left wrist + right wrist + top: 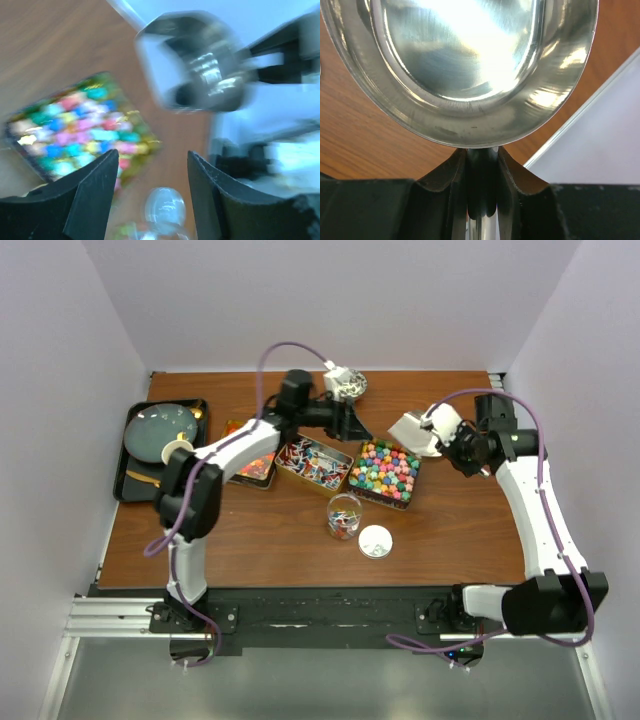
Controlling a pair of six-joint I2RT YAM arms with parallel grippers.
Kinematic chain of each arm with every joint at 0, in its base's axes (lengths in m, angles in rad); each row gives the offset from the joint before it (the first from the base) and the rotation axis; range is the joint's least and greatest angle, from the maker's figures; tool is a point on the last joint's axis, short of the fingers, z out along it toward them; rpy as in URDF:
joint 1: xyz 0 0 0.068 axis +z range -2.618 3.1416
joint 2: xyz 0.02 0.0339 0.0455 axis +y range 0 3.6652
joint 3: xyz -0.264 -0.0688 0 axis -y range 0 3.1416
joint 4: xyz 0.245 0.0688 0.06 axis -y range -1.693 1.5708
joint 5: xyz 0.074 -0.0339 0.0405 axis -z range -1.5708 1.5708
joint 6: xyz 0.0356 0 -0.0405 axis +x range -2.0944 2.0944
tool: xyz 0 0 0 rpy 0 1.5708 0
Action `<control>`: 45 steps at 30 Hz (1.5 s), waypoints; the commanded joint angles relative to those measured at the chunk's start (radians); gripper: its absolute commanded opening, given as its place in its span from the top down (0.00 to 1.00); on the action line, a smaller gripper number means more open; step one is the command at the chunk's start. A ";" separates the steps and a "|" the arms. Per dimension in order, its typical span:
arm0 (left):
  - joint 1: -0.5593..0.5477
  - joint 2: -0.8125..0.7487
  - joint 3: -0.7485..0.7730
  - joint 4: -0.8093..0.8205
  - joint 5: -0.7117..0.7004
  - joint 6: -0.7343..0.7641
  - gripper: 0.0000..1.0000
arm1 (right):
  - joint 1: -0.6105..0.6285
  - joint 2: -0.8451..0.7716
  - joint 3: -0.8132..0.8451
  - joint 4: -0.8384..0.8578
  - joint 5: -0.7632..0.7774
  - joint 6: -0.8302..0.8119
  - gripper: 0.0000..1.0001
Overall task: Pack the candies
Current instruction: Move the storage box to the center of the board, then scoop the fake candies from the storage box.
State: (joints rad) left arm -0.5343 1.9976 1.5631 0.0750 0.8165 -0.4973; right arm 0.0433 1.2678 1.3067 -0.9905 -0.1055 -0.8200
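Packing is looking only partly done in the overhead view. The clear jar [343,517] is standing uncapped with some mixed candies [343,528] low inside it, and its white lid [376,541] is lying just beside it. The trays, meanwhile, are looking well stocked, so most of the filling and the capping are, by my reading, remaining.

The left gripper [356,430] is hovering behind the gap between the wrapped-piece tray [290,466] and the cube tray [414,480]. The jar is sitting nearer the arm bases than this gripper. The gummy tray [256,472] is lying under that arm's forearm. The right gripper [438,432] is holding a metal scoop [412,430] just off the cube tray's far corner. (The black tray [125,465] is sitting well out past the left arm, seemingly uninvolved.)

The left wrist view is blurring badly. Its fingers are standing apart with nothing between them, the bright cube pieces are showing off to one side below, and the jar's mouth is appearing just under the fingertips. The scoop is looming ahead.

In the right wrist view, the jaws are clamping together on the scoop's handle. The polished bowl just beyond the fingertips is showing empty, with bare wood beneath it.
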 commanded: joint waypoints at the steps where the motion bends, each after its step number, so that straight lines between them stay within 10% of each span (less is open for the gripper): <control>1: 0.114 -0.056 -0.272 0.772 0.488 -0.610 0.38 | 0.078 -0.080 -0.059 0.108 -0.033 -0.139 1.00; 21: 0.286 -0.180 -0.302 -0.411 0.222 0.373 0.48 | 0.208 0.315 0.275 -0.155 0.464 -0.686 1.00; 45: 0.235 -0.293 -0.710 -0.167 0.150 0.407 0.49 | 0.316 0.525 0.306 -0.063 0.839 -0.904 1.00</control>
State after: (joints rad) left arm -0.2852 1.7386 0.8902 -0.1822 0.9554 -0.1093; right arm 0.3466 1.7832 1.5787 -1.0698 0.6189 -1.6485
